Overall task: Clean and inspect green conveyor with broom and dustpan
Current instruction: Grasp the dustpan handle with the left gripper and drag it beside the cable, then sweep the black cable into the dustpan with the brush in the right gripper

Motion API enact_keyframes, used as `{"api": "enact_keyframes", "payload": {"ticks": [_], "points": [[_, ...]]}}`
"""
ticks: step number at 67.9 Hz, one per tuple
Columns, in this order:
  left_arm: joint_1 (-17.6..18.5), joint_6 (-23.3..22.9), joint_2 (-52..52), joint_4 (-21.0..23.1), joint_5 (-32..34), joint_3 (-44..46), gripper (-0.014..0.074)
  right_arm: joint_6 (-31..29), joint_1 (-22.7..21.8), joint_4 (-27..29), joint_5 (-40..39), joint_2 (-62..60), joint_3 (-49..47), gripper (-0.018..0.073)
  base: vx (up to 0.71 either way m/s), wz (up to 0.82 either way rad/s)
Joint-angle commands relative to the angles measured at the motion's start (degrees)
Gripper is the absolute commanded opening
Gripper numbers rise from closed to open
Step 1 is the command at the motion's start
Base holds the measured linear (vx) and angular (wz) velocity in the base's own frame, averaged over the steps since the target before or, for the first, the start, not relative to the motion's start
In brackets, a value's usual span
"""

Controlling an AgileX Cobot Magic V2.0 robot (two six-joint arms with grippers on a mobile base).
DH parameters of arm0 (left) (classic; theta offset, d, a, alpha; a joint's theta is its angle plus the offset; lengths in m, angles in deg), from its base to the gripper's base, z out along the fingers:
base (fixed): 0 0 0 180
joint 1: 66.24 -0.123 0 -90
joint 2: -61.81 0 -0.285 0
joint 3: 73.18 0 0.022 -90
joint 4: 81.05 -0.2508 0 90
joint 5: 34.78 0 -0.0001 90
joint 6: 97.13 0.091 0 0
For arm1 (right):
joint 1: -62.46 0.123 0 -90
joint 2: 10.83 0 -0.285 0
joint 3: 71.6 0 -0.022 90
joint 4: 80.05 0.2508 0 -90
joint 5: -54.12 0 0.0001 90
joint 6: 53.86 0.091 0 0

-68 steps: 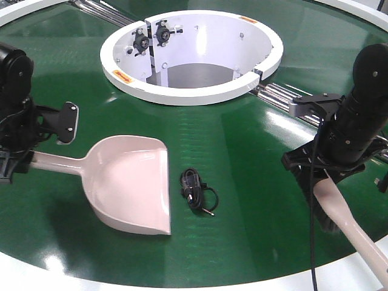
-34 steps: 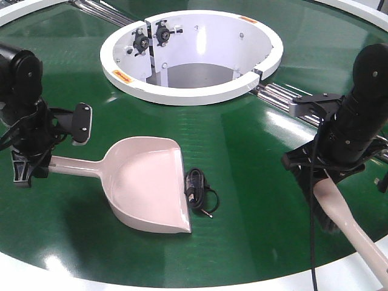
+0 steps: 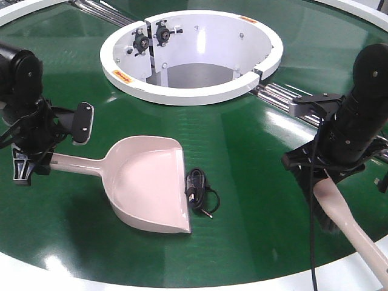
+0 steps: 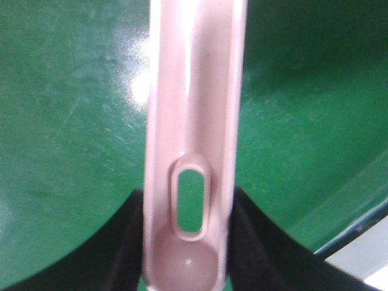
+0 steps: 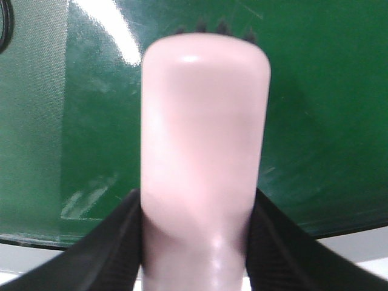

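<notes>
Dustpan (image 3: 148, 185), a pale pink scoop with a long straight handle, lies lower left of center on the glossy green conveyor (image 3: 254, 145). Its lip is right at a small black cable (image 3: 200, 193), contact unclear, and the left gripper (image 3: 34, 160) is clamped on the handle end. Cream broom (image 3: 350, 229) sits at lower right with the right gripper (image 3: 320, 176) closed around it. Only the front view shows the white hub (image 3: 188, 94) and rollers; the left wrist view adds the handle's slot hole (image 4: 189, 200), and the right wrist view shows black bristles (image 5: 221, 27) peeking past the broom's rounded back.
</notes>
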Motion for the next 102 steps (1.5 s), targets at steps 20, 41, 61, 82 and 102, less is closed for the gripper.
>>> {"api": "enact_keyframes", "payload": {"ticks": [20, 41, 61, 82, 102], "points": [[0.5, 0.6, 2.6, 1.8, 1.5, 1.6, -0.0006, -0.3, -0.2, -0.1, 3.5, -2.7, -1.3, -0.0003, 0.0, 0.0], [0.5, 0.6, 2.6, 1.8, 1.3, 1.6, -0.0006, -0.3, -0.2, -0.1, 3.5, -2.7, -1.3, -0.0003, 0.0, 0.0], [0.5, 0.6, 2.6, 1.8, 1.3, 1.6, -0.0006, -0.3, -0.2, -0.1, 3.5, -2.7, -1.3, -0.0003, 0.0, 0.0], [0.5, 0.6, 2.6, 1.8, 1.3, 1.6, -0.0006, -0.3, -0.2, -0.1, 3.5, -2.7, -1.3, -0.0003, 0.0, 0.0], [0.5, 0.6, 2.6, 1.8, 1.3, 1.6, -0.0006, -0.7, -0.2, 0.3, -0.6, -2.7, -1.3, -0.0003, 0.0, 0.0]]}}
